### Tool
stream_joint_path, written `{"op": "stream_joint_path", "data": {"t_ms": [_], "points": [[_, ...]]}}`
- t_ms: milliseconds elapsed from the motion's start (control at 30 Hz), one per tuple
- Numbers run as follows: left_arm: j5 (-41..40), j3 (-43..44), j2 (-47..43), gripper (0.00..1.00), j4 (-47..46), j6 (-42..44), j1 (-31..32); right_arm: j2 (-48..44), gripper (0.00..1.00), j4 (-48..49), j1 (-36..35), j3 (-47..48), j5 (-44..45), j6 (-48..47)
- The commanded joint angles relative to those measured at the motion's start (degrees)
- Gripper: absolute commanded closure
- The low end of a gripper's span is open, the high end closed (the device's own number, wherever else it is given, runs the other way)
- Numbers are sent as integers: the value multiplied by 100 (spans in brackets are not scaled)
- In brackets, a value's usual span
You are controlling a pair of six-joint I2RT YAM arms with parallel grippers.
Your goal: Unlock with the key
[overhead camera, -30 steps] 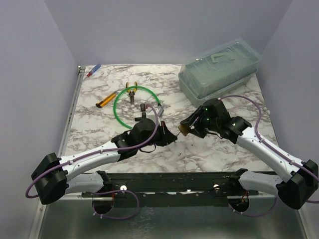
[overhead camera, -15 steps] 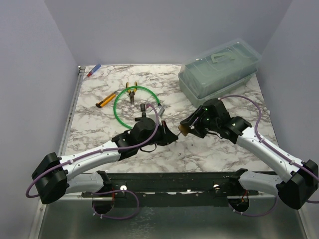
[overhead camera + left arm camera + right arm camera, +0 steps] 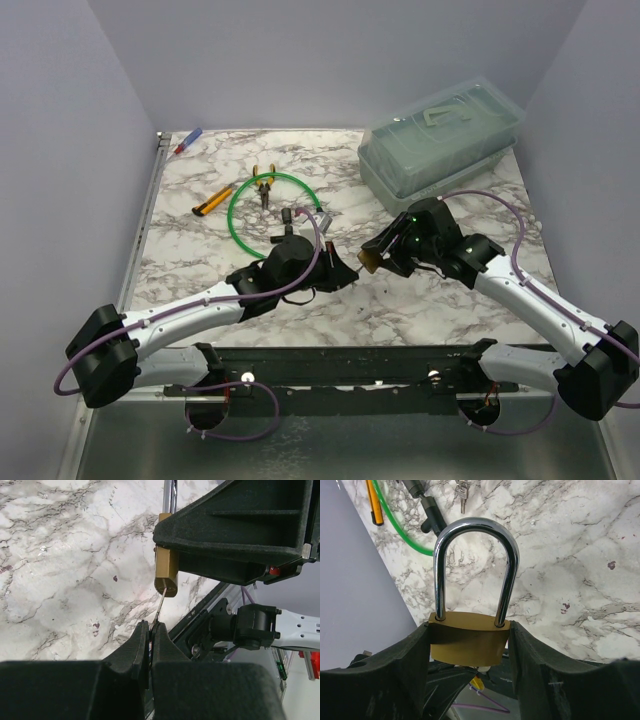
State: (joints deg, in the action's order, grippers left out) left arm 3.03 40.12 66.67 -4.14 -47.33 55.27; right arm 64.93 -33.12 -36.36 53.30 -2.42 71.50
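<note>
Key [image 3: 160,605], tiny, flat, silver metal: seen edge-on as a thin sliver at the middle of the left wrist view, bow pinched in the left gripper [image 3: 150,627], jaws clamped tight on it. Blade angled up and to the right, tip touching the underside of the small brass padlock [image 3: 166,572] just above; how deep into the keyway, impossible to tell. Held by the bow, presumably to leave the whole blade free for insertion and to give leverage for a twist.

Padlock gripped by its brass body between the black fingers of the right gripper [image 3: 469,630], jaws spread only to the body's width, held above the white marble-patterned table [image 3: 420,300]. Chrome shackle [image 3: 475,527] pointing to the top of the right wrist view, both legs seated in the body, so not yet unlocked. Keyway end turned toward the other arm, likely to give the key a straight line in and to brace against the turn.

Further out, upper left of the top view: green cable loop [image 3: 229,212], yellow-and-black utility knife [image 3: 212,200]; upper right, clear lidded plastic box [image 3: 440,140].

Next, by judgement: push fully home, then rotate.
</note>
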Motion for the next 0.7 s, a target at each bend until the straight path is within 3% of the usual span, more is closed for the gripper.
{"op": "stream_joint_path", "data": {"t_ms": [0, 667], "points": [[43, 215, 55, 100, -104, 68, 28, -53, 100, 245, -15, 49, 46, -5], [-31, 435, 292, 100, -8, -98, 28, -91, 100, 76, -29, -39, 550, -58]]}}
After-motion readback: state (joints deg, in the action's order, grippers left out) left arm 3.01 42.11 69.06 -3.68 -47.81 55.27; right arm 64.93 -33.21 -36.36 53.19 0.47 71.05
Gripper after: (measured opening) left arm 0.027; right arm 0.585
